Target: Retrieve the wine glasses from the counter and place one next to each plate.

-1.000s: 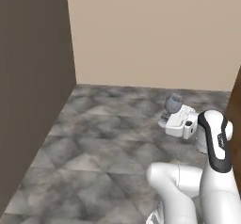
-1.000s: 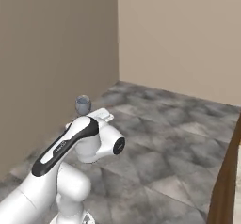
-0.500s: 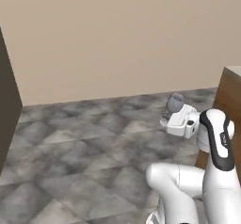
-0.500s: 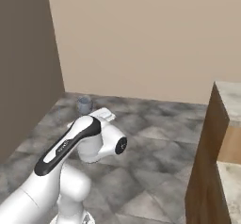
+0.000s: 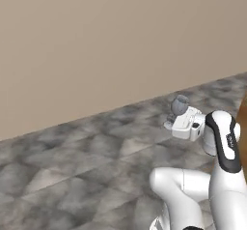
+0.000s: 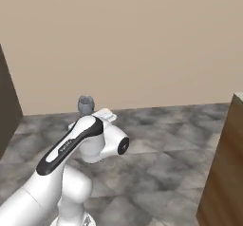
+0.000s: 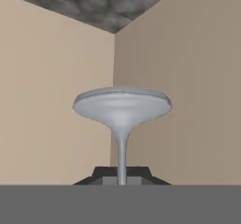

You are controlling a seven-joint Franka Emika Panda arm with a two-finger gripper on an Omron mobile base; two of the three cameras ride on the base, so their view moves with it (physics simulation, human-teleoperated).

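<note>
Gripping a wine glass [image 7: 122, 112] by its thin stem, the claw [image 7: 122, 177] is closed narrow around it, its dark tips meeting on either side of the stem at the bottom of the hand view. In that view the glass's round, flared end spreads wide above the stem, with two plain beige walls behind it meeting in a corner and a patch of grey marbled floor beyond them at the top. From the left base view the glass [image 5: 179, 105] shows as a small grey-blue rounded shape sticking out past the white hand, held in the air above the grey veined floor [image 5: 87, 166], with a long beige wall [image 5: 106, 45] behind it. The white arm with its dark joint band rises from the lower right there, bent at the elbow. In the right base view the glass [image 6: 85, 104] peeks over the top of the arm's upper link, near the line where wall and floor meet. A dark brown panel [image 6: 7, 101] stands at the left edge of that view, and a wood-fronted cabinet side [image 6: 223, 168] rises at the right edge.
</note>
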